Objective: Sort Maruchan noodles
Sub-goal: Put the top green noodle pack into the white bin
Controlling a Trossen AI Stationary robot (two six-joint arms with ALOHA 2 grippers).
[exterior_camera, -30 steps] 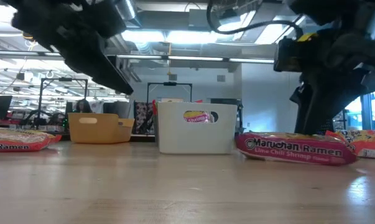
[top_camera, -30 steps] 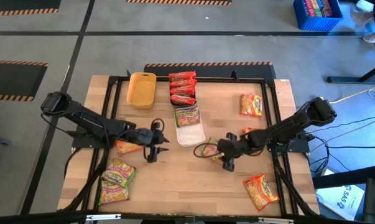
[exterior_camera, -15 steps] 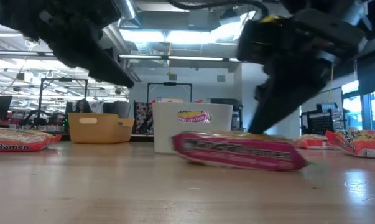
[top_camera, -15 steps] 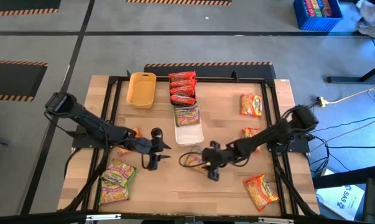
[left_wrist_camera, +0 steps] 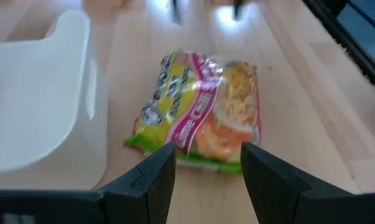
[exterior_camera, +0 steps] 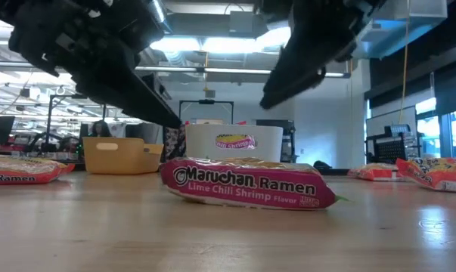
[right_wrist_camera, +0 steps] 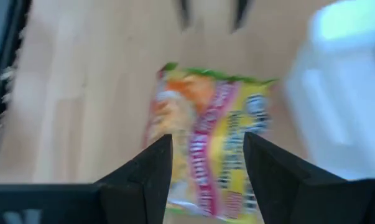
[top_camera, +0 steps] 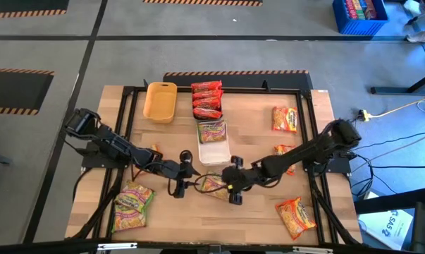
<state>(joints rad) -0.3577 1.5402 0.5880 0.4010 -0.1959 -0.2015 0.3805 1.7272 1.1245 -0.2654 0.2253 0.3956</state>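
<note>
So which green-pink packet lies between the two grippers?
The Lime Chili Shrimp packet lying loose before the white tray; another sits inside that tray, two lie front-left.

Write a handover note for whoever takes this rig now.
Left gripper: open, empty, beside the lime chili shrimp packet lying mid-table.
Right gripper: open, empty, on the packet's other side.
Done: one green-pink packet in the white tray; red packets stacked at the back beside the empty yellow tray.
Left: the mid-table packet, two green-pink packets near the left corner, one orange packet under the left arm, three orange packets on the right.
</note>
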